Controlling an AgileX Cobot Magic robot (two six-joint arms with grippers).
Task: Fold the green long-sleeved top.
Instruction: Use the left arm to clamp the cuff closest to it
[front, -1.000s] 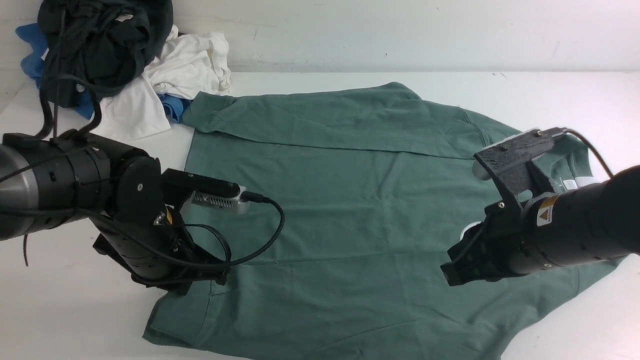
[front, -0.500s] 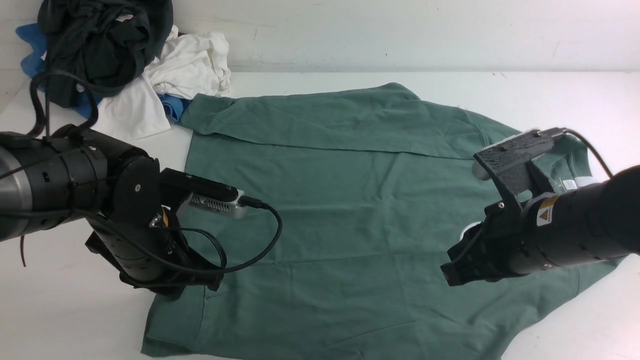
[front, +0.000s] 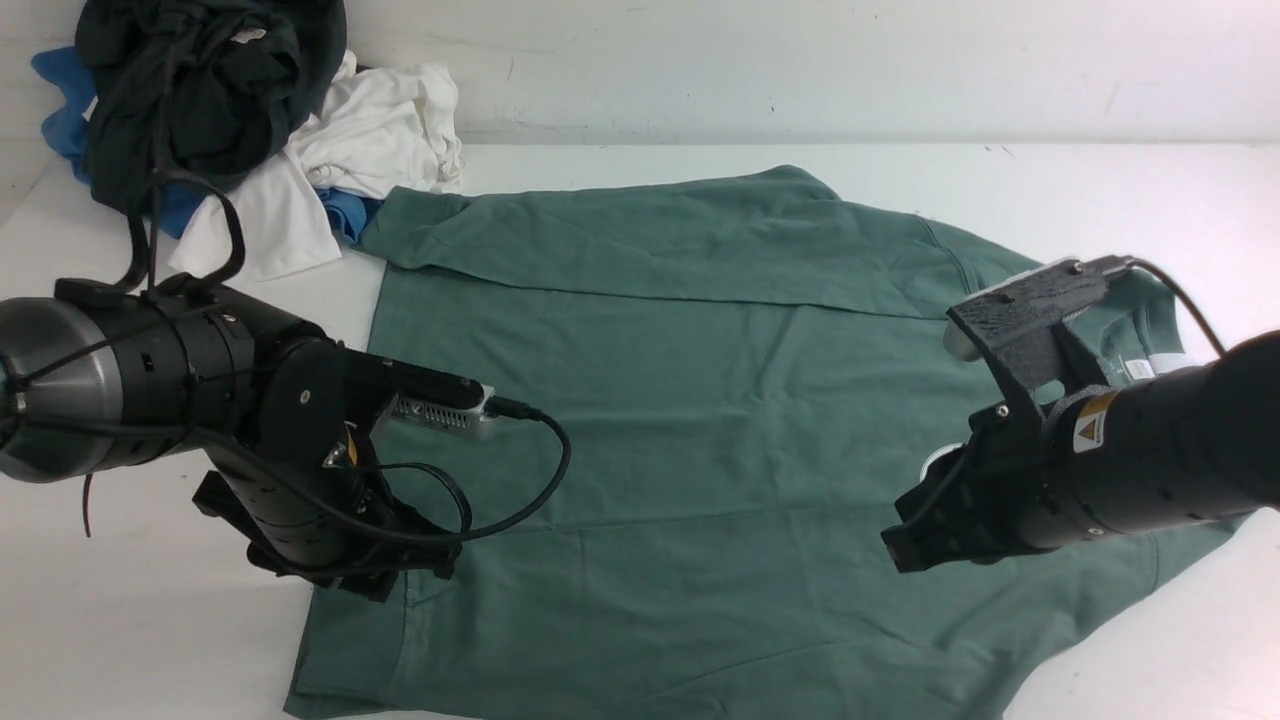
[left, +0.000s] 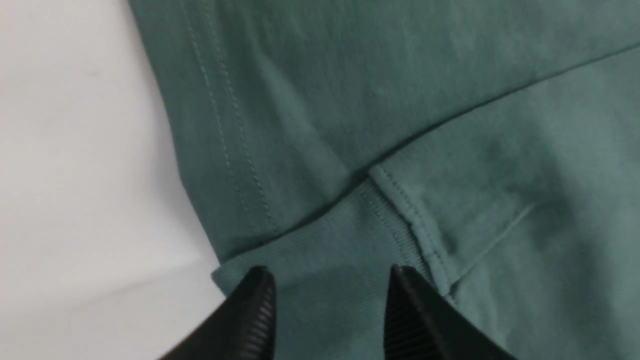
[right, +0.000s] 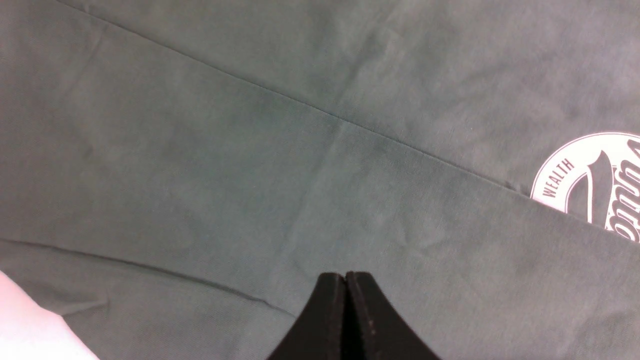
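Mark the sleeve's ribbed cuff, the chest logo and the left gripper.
ribbed cuff (left: 340, 235): left wrist view, on the ribbed band beside its seam.
chest logo (right: 592, 182): right wrist view, on the white round print, inside its ring.
left gripper (left: 330, 274): left wrist view, midway between its open fingertips.

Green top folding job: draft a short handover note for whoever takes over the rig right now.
Left gripper: open, above the ribbed cuff near the hem, holding nothing.
Right gripper: shut, empty, above the chest near the logo.
Green top: spread flat on the table, beside a pile of other clothes.
Done: both sleeves appear laid across the body.
To do: fold the body over, probably collar end toward the hem.
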